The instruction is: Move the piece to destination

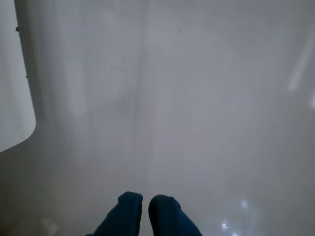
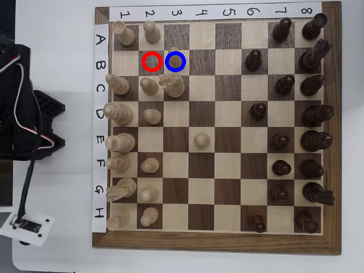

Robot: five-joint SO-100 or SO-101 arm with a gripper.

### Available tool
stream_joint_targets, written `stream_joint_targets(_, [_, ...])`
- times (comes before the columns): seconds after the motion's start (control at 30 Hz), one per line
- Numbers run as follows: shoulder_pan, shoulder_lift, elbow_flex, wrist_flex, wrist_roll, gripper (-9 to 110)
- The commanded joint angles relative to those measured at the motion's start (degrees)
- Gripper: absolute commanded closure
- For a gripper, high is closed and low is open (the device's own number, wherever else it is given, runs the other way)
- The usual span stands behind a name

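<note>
Pawn [image 2: 174,57] is seen inside the blue-ringed square [image 2: 185,70], upper left of the overhead view; the gripper [image 1: 145,209] is seen closed and empty in the wrist view.

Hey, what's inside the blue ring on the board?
A tan round shape, seemingly the pale pawn seen from above, fills the blue ring; whatever lies beneath it is hidden.

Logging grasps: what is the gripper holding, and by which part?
Nothing. The gripper is shut, empty, over a bare white surface.
</note>
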Motion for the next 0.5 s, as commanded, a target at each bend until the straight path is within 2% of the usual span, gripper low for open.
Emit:
stream_joint_targets(0.0, [5.45,11.25,17.75,-2.11,0.35,97])
stream_joint_targets(0.27, [-0.53,14.41,21.97,8.79,2.11,99])
stream_joint_targets(0.47, [0.09,14.41,23.91,11.25,1.23,99])
